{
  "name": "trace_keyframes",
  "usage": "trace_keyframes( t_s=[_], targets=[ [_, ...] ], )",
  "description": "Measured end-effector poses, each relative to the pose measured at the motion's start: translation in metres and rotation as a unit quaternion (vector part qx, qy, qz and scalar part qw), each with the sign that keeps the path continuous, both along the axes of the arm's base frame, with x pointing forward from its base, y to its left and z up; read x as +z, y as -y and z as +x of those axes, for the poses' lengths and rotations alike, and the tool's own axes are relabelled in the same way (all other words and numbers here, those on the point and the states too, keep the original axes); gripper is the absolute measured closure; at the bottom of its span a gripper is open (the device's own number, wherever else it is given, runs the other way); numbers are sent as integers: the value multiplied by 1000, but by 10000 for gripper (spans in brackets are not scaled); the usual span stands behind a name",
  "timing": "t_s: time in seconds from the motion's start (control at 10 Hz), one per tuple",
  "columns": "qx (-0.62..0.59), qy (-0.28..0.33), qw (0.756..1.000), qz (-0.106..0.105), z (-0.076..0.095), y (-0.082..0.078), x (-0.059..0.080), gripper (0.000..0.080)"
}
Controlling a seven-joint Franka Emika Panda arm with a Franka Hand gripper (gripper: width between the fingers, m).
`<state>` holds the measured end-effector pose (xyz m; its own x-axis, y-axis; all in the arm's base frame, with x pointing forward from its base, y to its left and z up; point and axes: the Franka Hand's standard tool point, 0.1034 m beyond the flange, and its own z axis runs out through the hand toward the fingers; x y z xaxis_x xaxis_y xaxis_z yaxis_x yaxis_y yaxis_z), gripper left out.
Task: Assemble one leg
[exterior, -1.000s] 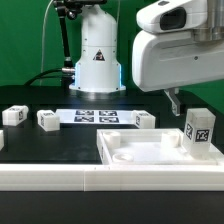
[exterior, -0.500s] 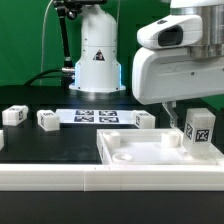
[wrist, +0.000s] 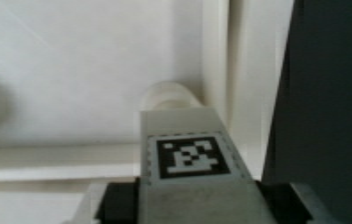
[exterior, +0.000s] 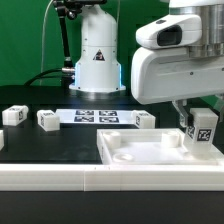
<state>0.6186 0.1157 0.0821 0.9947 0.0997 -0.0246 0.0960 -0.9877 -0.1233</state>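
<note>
Mostly out-of-frame end effector (wrist: 199,205) around leg (wrist: 191,150)

Exterior view: bright, even lighting; white surfaces are nearly washed out against the black table (exterior: 50,140), and only faint shadows are cast. Wrist view: the leg (wrist: 191,150) is rendered soft, slightly blurred, in low contrast.

the leg (exterior: 203,128) stands, seemingly, on the panel (exterior: 140,155), marker board (exterior: 95,115) behind.

Robotics lab: green backdrop (exterior: 20,40), black table (exterior: 50,146), marker board (exterior: 97,116), robot base (exterior: 97,60).
</note>
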Motion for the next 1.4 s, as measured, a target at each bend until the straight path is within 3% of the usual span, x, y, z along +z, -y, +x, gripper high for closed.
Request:
trace_keyframes(
  t_s=[0.4, 0.7, 1.0, 1.4],
  targets=[
    [-23, -2, 1000, 0, 0, 0, 0, 505],
    [-198, -12, 980, -9, -6, -2, -3, 505],
    [-351, -22, 936, -11, -6, -5, -4, 504],
    [-587, -64, 807, -2, -9, -20, -6, 504]
  ],
)
